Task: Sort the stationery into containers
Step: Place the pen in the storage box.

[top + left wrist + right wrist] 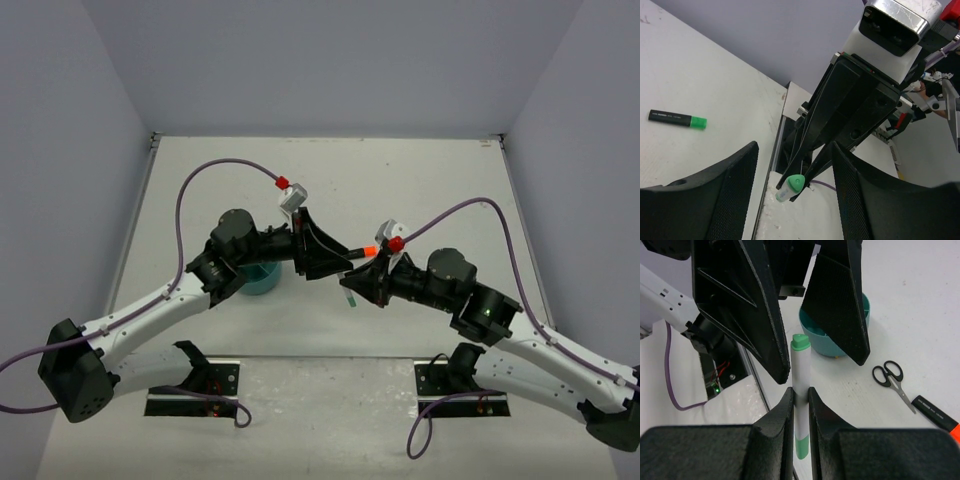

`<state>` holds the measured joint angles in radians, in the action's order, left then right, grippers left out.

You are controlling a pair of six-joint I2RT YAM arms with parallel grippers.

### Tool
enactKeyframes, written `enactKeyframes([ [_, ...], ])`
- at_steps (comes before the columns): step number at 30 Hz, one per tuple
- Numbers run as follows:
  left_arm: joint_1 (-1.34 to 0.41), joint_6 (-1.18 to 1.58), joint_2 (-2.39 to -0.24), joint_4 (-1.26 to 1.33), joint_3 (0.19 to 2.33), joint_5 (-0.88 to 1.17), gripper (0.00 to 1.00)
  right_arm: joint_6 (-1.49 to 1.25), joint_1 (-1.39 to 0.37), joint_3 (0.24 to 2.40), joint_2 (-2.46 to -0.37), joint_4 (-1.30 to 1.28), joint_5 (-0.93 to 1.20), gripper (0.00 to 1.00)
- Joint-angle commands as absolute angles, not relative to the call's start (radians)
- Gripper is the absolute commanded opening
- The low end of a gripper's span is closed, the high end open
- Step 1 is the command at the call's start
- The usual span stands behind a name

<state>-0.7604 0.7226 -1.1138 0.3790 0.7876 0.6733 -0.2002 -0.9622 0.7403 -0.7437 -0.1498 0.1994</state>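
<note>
My right gripper (800,392) is shut on a white pen with green ends (800,365) and holds it above the table. The pen's green tip (796,183) points toward my left gripper (793,150). That gripper is open, its two fingers (747,310) standing either side of the tip with small gaps. In the top view both grippers (338,262) meet at mid-table. The teal container (812,331) (262,279) sits just behind the left fingers, beside the left arm. Black scissors (888,376), a black highlighter with an orange cap (937,416) and one with a green cap (677,119) lie on the table.
The white table (330,180) is walled on three sides by grey panels. Purple cables (215,170) arch over both arms. The arm bases and mounting plates (195,388) sit at the near edge.
</note>
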Motion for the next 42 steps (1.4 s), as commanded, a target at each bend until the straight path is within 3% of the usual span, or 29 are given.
enactKeyframes([
  [1, -0.763, 0.717, -1.112, 0.423, 0.825, 0.709, 0.61, -0.183, -0.965, 0.752, -0.710, -0.118, 0.167, 0.00],
  [3, -0.764, 0.710, -1.114, 0.414, 0.824, 0.711, 0.39, -0.178, -0.963, 0.752, -0.704, -0.118, 0.157, 0.00],
  [7, -0.765, 0.707, -1.121, 0.403, 0.831, 0.711, 0.05, -0.175, -0.965, 0.757, -0.706, -0.118, 0.147, 0.00],
  [8, -0.764, 0.707, -1.124, 0.401, 0.835, 0.714, 0.01, -0.175, -0.965, 0.756, -0.707, -0.118, 0.142, 0.00],
  [12, -0.764, 0.695, -1.125, 0.384, 0.845, 0.705, 0.00, -0.176, -0.963, 0.749, -0.706, -0.118, 0.114, 0.00],
  [13, -0.764, 0.685, -1.121, 0.349, 0.853, 0.665, 0.00, -0.178, -0.963, 0.746, -0.705, -0.118, 0.096, 0.13],
  [14, -0.764, 0.671, -1.117, 0.304, 0.862, 0.627, 0.00, -0.183, -0.963, 0.742, -0.703, -0.118, 0.078, 0.32],
  [15, -0.764, 0.648, -1.111, 0.238, 0.871, 0.594, 0.00, -0.194, -0.963, 0.736, -0.699, -0.118, 0.060, 0.67],
  [16, -0.764, 0.621, -1.108, 0.162, 0.911, 0.444, 0.00, -0.217, -0.963, 0.732, -0.694, -0.119, -0.001, 0.94],
  [17, -0.764, 0.592, -1.106, 0.076, 0.945, 0.304, 0.00, -0.233, -0.964, 0.727, -0.688, -0.119, -0.066, 0.99],
  [21, -0.760, 0.551, -1.116, -0.194, 1.025, -0.270, 0.00, -0.288, -0.963, 0.713, -0.668, -0.129, -0.270, 0.99],
  [25, -0.733, 0.582, -1.140, -0.303, 1.048, -0.663, 0.00, -0.288, -0.964, 0.695, -0.660, -0.130, -0.264, 0.99],
  [31, -0.643, 0.619, -1.173, -0.358, 1.034, -0.842, 0.00, -0.278, -0.964, 0.687, -0.669, -0.140, -0.226, 0.99],
  [42, -0.541, 0.607, -1.184, -0.243, 0.933, -0.769, 0.00, -0.279, -0.965, 0.678, -0.723, -0.118, -0.179, 0.99],
])
